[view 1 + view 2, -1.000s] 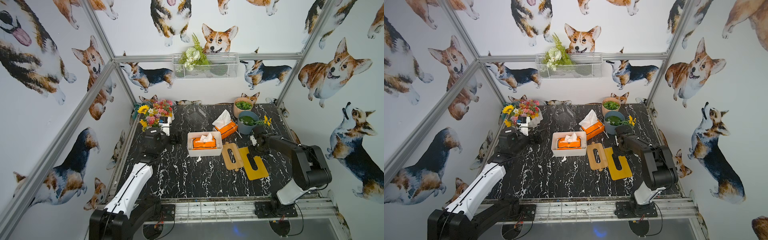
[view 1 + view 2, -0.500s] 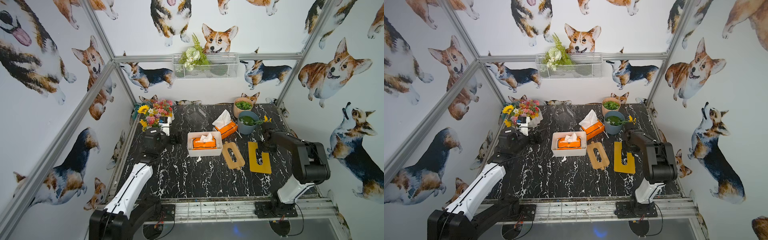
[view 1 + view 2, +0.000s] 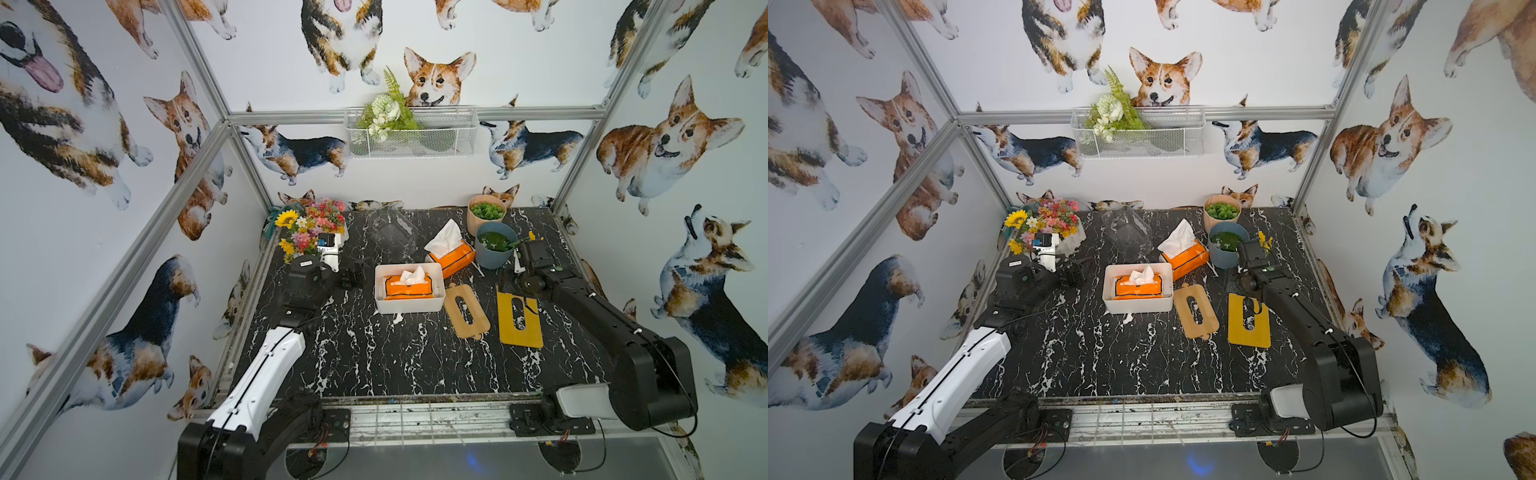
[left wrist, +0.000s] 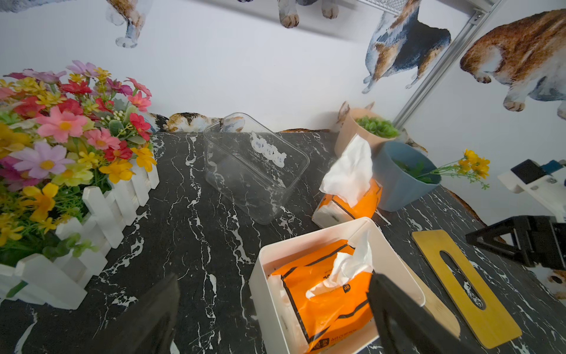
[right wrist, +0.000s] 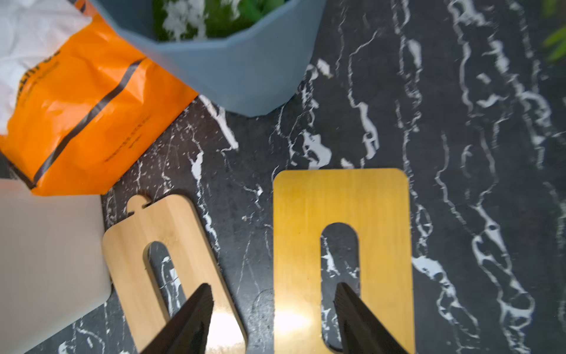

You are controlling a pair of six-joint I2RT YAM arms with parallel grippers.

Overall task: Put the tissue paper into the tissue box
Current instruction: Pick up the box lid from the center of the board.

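Beside wooden lid (image 3: 471, 331), yellow lid (image 3: 521, 337) slid apart.

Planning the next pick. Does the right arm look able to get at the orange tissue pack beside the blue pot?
Probably yes. The right hand hangs open over the yellow lid, and the orange tissue pack lies just beyond, its near side uncovered; the blue pot beside it may crowd the grip.
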